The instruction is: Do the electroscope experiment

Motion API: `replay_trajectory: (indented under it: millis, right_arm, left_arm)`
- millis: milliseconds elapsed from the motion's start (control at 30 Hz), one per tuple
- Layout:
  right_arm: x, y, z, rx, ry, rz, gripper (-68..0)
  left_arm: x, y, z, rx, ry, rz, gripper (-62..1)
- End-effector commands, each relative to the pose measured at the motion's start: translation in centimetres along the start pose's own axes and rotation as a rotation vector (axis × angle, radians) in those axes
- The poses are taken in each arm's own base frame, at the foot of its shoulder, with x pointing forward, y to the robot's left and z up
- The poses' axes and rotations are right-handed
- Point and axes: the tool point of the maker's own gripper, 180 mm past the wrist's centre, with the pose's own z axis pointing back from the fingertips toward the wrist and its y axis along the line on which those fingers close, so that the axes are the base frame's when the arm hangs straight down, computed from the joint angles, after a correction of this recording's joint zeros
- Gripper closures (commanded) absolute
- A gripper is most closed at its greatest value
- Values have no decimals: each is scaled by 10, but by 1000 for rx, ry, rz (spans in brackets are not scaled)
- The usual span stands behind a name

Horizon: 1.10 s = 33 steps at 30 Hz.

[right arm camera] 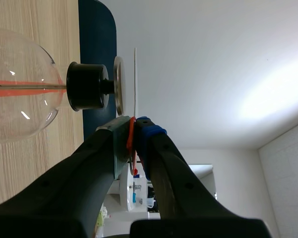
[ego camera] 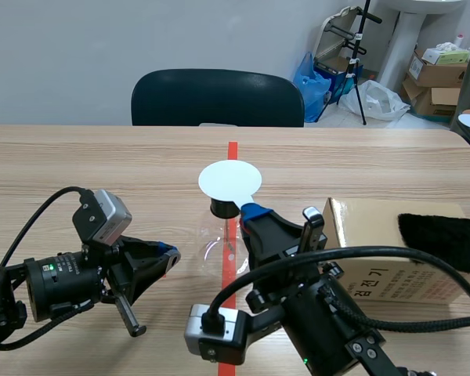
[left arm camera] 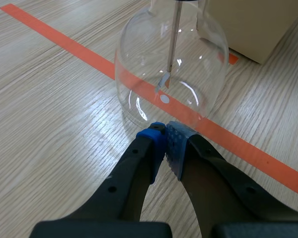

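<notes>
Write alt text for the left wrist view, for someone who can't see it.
A round glass flask stands on an orange tape line, a thin metal rod tipped with foil inside it. The left gripper, jaws shut, sits just before its base; a cardboard box lies beyond.

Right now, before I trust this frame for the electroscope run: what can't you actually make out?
- Metal top plate: scene view, hidden under the white disc held by the right gripper.
- Foil leaves: left wrist view, too small to tell if spread; scene view, too small inside the flask.
- Orange-red strip in the right gripper: right wrist view, mostly hidden by its pads.
- Box print: scene view, partly covered by the right arm.
</notes>
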Motion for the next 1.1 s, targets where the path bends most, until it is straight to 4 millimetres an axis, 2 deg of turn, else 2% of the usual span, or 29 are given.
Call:
replay_trajectory:
  millis: [0, 700, 833, 1067]
  right_arm:
    - [-8, -5, -3, -20, 4, 24, -10]
    - [-11, -6, -3, -20, 23, 23, -10]
    - [-22, -6, -2, -21, 87, 22, -10]
    - [-57, -6, 4, -23, 281, 20, -10]
  left_arm:
    - [10, 4, 0, 6, -35, 1, -32]
    - [10, 4, 0, 6, -35, 1, -31]
    - [10, 4, 0, 5, -35, 1, -32]
    - [10, 4, 0, 5, -35, 1, -32]
